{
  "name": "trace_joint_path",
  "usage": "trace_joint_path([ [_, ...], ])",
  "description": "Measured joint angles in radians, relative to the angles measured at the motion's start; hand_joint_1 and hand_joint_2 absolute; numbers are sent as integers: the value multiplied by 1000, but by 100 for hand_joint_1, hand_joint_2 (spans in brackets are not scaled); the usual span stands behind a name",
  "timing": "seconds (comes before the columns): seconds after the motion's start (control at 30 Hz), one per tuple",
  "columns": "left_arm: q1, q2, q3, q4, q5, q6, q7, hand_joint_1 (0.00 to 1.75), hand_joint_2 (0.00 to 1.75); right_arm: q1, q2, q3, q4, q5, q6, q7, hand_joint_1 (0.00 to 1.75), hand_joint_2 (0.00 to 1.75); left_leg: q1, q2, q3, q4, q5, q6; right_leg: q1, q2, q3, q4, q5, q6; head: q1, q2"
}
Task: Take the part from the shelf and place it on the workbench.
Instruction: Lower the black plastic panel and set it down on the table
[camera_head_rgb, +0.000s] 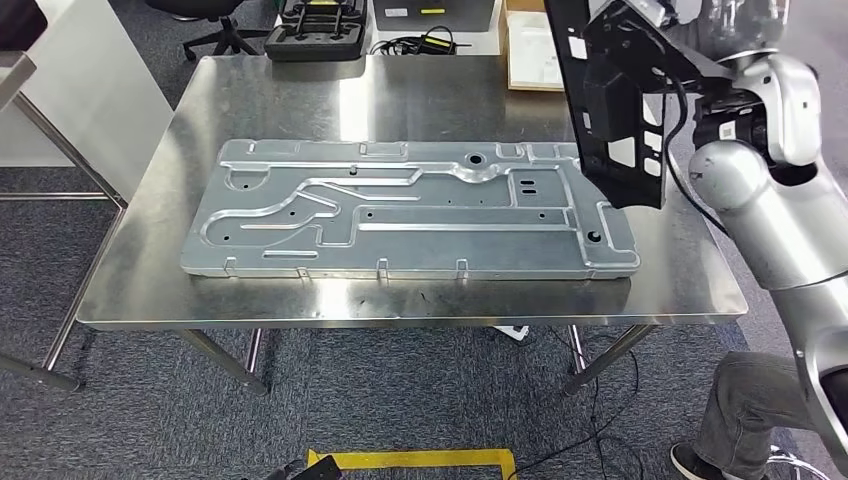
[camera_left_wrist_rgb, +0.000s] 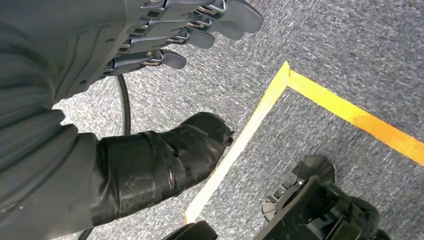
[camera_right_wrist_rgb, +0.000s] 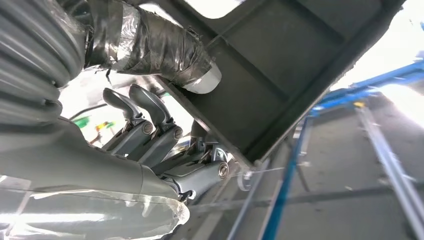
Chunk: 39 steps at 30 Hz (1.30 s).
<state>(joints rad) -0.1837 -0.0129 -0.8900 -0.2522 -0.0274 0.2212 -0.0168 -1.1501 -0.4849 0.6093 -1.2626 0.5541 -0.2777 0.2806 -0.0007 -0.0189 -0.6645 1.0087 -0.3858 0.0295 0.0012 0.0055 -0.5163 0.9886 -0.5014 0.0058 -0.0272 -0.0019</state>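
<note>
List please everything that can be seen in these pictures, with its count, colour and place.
workbench: one, steel, centre of the head view.
metal panel: one, silver-grey, lying flat on the workbench.
black part: one, black, held up over the workbench's right end.
black case: one, on the floor beyond the workbench.
cardboard box: one, brown, beyond the workbench.
office chair base: one, black, far left.
yellow floor tape: lines on grey carpet.
person's leg: one, grey trousers, lower right.
left hand: one, grey, hanging over the floor, holding nothing.
right hand: one, grey, gripping the black part.

panel (camera_head_rgb: 400, 215) on workbench (camera_head_rgb: 450, 100) — part (camera_head_rgb: 610, 100) above right
</note>
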Motion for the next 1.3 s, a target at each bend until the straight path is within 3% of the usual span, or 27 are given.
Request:
trace_joint_path([
  [0.23,7,0,0,0,9,17,2,0,175,13,-78,22,69,121,66,52,175,175,1,0,2,-1,0,0,0,0,2,0,-1,0,0,0],
  [0.57,8,-4,0,0,-10,17,-2,0,175,58,-140,54,115,227,44,44,175,175,-1,0,3,-3,1,-1,0,1,1,0,0,1,0,0],
  [0.77,-14,-24,0,-2,-14,17,12,0,175,96,-111,78,68,397,-8,-12,175,175,-2,0,3,-5,1,-1,1,2,5,0,0,1,0,0],
  [1.0,-21,-35,0,-2,-16,21,12,0,175,100,-71,101,36,466,-7,-42,175,175,0,-2,3,-7,3,-2,2,-2,6,0,-1,1,0,0],
  [1.17,-31,-43,0,-2,-25,29,12,0,175,96,-32,159,30,638,-1,-81,175,175,0,-2,4,-7,3,-2,3,-1,6,0,-1,1,0,0],
  [1.3,-34,-47,0,-2,-35,45,7,0,175,86,-9,235,25,768,31,-100,0,0,0,-1,4,-7,3,-2,3,-2,6,0,-1,1,0,0],
])
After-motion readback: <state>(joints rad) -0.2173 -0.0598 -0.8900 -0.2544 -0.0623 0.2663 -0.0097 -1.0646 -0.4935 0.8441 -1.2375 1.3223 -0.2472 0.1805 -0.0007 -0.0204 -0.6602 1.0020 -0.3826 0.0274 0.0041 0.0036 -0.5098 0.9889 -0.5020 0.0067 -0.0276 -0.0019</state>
